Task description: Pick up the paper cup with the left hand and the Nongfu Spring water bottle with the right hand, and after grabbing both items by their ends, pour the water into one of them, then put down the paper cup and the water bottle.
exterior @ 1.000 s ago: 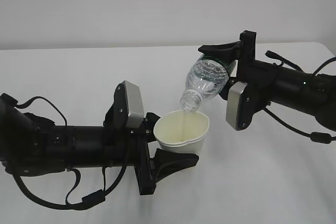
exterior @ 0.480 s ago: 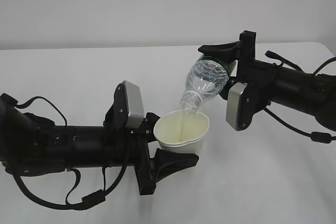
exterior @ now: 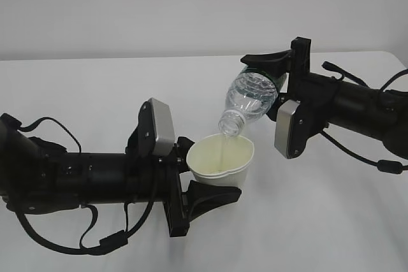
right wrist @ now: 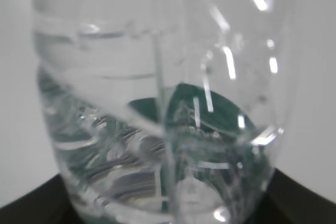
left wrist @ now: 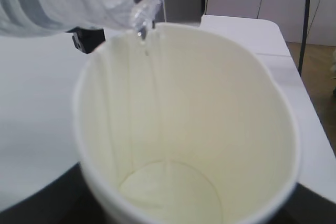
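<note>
The bottle (exterior: 252, 99) hangs above and slightly to the right of the cup (exterior: 220, 164), its long axis slanting down to the left so that the open mouth sits just over the cup's far rim, and that alignment is what the pour depends on. The right claw (exterior: 275, 71) grips the bottle at its base end, jaws closed on the plastic near the green label. The left claw (exterior: 205, 179) is clamped on the cup's lower part, holding it upright and clear of the bench (exterior: 95, 87). A thin thread of water (left wrist: 143, 32) falls from the mouth and runs down the far inside wall of the cup in the left wrist view; the cup floor looks barely wet, if at all. The right wrist view shows water lying in the tilted bottle, so I judge the pour is in progress with plenty left. Going on calls for keeping the mouth over the rim while tilting further.
</note>
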Action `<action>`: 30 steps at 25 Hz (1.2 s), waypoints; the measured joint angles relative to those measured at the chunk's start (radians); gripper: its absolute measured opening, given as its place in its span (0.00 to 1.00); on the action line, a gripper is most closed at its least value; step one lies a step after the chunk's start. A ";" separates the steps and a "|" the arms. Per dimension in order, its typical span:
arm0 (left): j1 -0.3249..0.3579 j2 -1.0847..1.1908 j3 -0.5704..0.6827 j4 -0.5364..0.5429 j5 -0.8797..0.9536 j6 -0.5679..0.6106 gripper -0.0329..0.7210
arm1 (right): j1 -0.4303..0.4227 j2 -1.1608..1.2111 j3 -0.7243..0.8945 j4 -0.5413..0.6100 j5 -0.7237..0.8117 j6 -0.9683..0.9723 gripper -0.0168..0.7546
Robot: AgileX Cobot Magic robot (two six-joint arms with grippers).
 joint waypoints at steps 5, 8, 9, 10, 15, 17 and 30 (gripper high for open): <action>0.000 0.000 0.000 0.000 0.000 0.000 0.66 | 0.000 0.000 0.000 0.000 0.000 0.000 0.63; 0.000 0.000 0.000 0.000 0.000 0.000 0.65 | 0.000 0.000 0.000 0.000 0.000 0.000 0.63; 0.000 0.000 0.000 0.000 0.000 0.000 0.65 | 0.000 0.000 0.000 0.000 0.000 0.000 0.63; 0.000 0.000 0.000 0.000 0.000 0.000 0.65 | 0.000 0.000 0.000 0.000 0.000 0.000 0.63; 0.000 0.000 0.000 0.000 0.000 0.000 0.65 | 0.000 0.000 0.000 0.000 0.000 0.000 0.63; 0.000 0.000 0.000 0.000 0.000 0.000 0.65 | 0.000 0.000 0.000 0.000 0.000 -0.002 0.63; 0.000 0.000 0.000 0.000 0.000 0.000 0.65 | 0.000 0.000 0.000 0.001 0.000 -0.025 0.63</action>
